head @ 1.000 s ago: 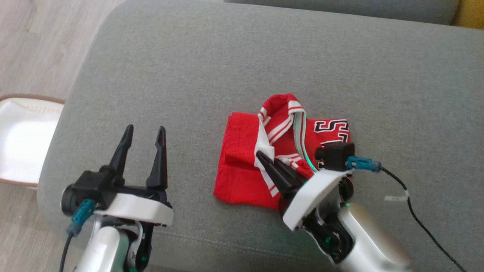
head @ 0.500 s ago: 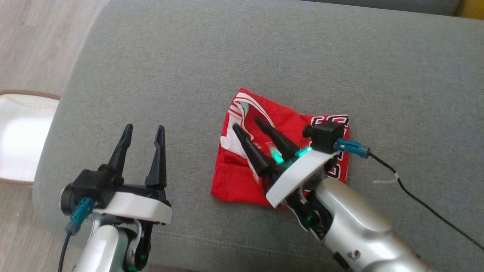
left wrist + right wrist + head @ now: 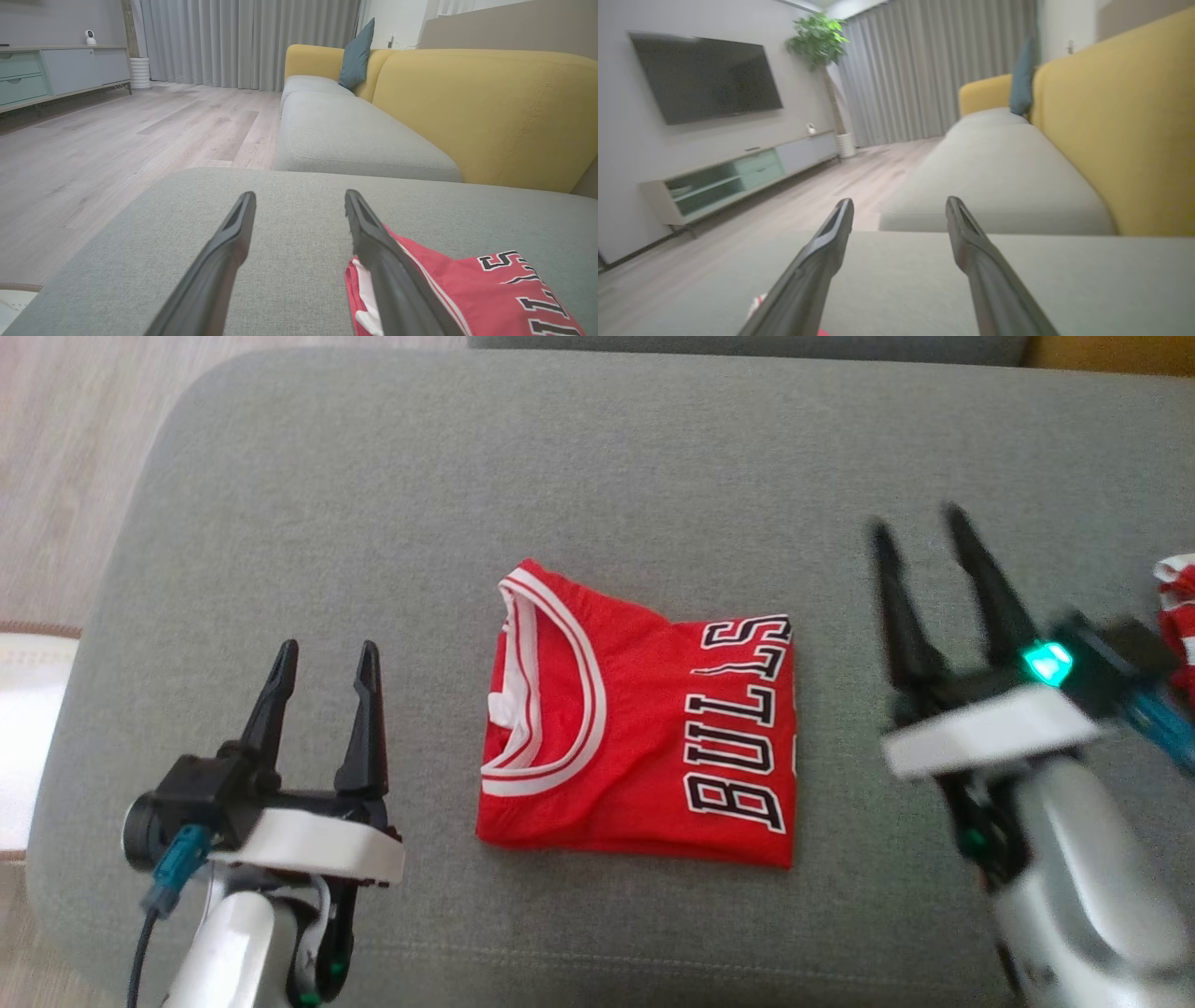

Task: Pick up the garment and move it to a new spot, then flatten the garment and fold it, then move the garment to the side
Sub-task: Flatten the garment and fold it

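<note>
A red jersey (image 3: 644,719) with white trim and black "BULLS" lettering lies folded into a flat rectangle on the grey cushion (image 3: 597,476). Its neckline faces left. My left gripper (image 3: 322,653) stands open to the left of it, apart from the cloth; the left wrist view shows the jersey (image 3: 472,294) beside the right finger. My right gripper (image 3: 920,523) is open and empty, raised to the right of the jersey. A sliver of red jersey (image 3: 759,301) peeks beside the left finger in the right wrist view.
Another red and white piece of cloth (image 3: 1178,607) lies at the right edge of the cushion. A white object with a brown rim (image 3: 28,709) sits on the wooden floor to the left. A yellow sofa back (image 3: 486,107) and more grey cushions (image 3: 355,140) stretch beyond.
My right gripper let go of the jersey and swung away to the right, open. The jersey's flap has dropped over, leaving it folded flat. The camera shifted slightly. The left gripper stayed put.
</note>
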### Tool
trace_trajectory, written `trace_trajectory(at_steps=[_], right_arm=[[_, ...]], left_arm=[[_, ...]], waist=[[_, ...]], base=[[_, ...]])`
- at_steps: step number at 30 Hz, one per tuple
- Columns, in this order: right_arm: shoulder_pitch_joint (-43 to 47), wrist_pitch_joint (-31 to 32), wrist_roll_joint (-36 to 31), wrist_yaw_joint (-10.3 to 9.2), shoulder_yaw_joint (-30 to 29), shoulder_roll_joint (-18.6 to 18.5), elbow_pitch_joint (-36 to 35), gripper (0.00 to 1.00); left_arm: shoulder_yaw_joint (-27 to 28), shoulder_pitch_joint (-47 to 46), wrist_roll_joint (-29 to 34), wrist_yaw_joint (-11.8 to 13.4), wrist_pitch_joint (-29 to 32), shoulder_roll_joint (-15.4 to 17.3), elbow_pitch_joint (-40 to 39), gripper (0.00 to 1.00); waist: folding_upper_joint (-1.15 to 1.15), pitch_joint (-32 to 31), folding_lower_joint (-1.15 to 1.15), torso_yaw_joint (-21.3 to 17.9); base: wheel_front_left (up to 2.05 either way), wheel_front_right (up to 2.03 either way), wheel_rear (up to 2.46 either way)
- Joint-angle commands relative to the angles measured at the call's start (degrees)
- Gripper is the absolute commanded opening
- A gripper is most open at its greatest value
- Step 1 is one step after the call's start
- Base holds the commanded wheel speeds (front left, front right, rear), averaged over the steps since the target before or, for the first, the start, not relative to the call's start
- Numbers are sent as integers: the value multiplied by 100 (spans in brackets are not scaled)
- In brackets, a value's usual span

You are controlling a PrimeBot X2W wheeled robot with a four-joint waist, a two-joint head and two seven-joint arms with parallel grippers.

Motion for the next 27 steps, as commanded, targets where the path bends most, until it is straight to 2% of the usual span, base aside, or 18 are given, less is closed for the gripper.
trace_trajectory(at_steps=[1, 5, 8, 15, 27], right_arm=[[183, 127, -151, 22, -107, 35, -376, 100], [1028, 601, -574, 22, -937, 12, -1102, 100], [1518, 899, -767, 22, -1226, 59, -1567, 100], [2218, 1302, -874, 22, -1359, 192, -2146, 100], [2807, 1498, -858, 22, -1423, 346, -2377, 100]], left_arm=[[250, -95, 55, 35, -35, 119, -193, 100], [335, -19, 91, 51, -35, 176, -214, 100], [417, 55, 134, 52, -35, 210, -248, 100], [527, 413, 194, -57, -35, 300, -235, 100], [421, 839, 186, -115, 38, 390, -143, 100]], waist=[[0, -56, 0, -64], [0, -154, 0, -153], [0, -257, 0, -210], [0, -589, 0, -301], [0, -1010, 0, -381]], base=[[0, 0, 0], [0, 0, 0], [0, 0, 0], [0, 0, 0], [0, 0, 0]])
